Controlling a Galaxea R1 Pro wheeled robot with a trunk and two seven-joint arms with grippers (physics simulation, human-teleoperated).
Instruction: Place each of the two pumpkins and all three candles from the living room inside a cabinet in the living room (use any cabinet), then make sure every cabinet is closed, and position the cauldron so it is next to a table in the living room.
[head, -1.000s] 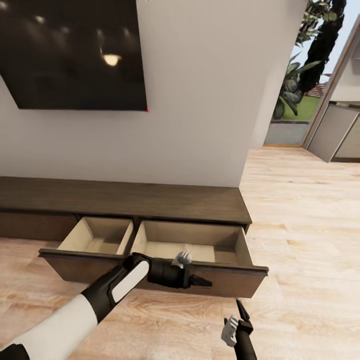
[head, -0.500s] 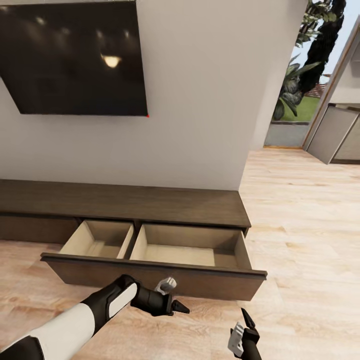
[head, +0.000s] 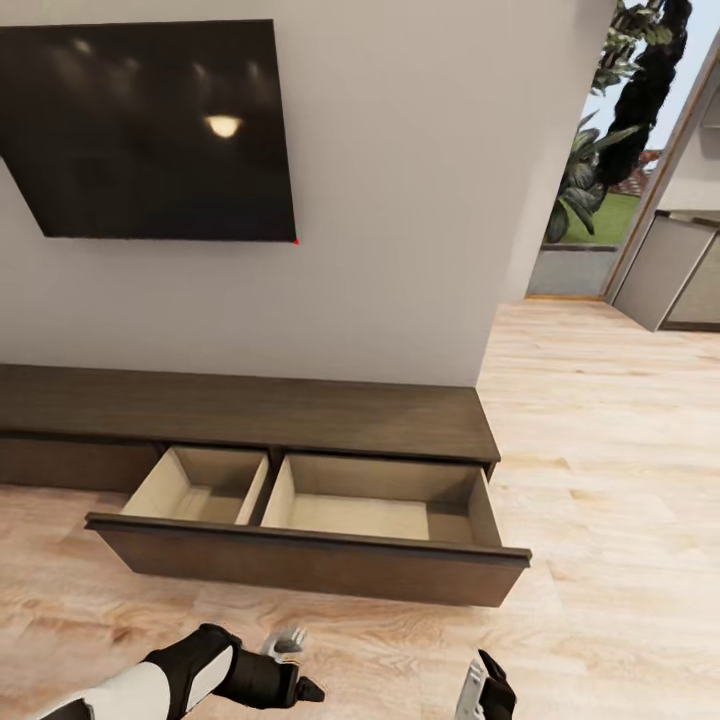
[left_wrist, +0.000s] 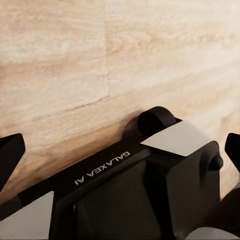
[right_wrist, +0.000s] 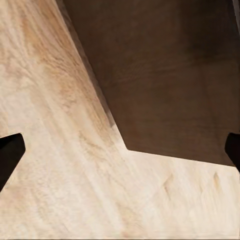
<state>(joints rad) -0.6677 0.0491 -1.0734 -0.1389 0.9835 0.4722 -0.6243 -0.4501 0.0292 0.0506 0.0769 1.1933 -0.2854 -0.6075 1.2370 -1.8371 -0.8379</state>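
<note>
Scene: a long, low dark wood cabinet (head: 250, 410) runs across the middle of the head view, under a black wall screen (head: 150, 130) in the upper left.
Drawer: one wide drawer (head: 310, 555) stands pulled out over the wooden floor (head: 620, 500), in the lower centre of the frame; its two pale compartments look empty as far as they can be seen.
Left claw: the left claw (head: 300, 688) sits at the bottom edge, left of centre, in front of the drawer and apart from it. In the left wrist view its dark tips stand at opposite edges of the frame, so it is spread wide and holds nothing.
Right claw: the right claw (head: 487, 680) shows at the bottom edge, right of centre. The right wrist view, looking at floor and the dark drawer front, has its tips at opposite edges too: wide, empty.
Task things: no pumpkin, candle, cauldron or glass tabletop is visible here.
Step in hand: by my reading, the cabinet is open and ready to receive; the items are not yet fetched.
Next move: probably turning away to find the pumpkins and candles, leaving the drawer open for now.
</note>
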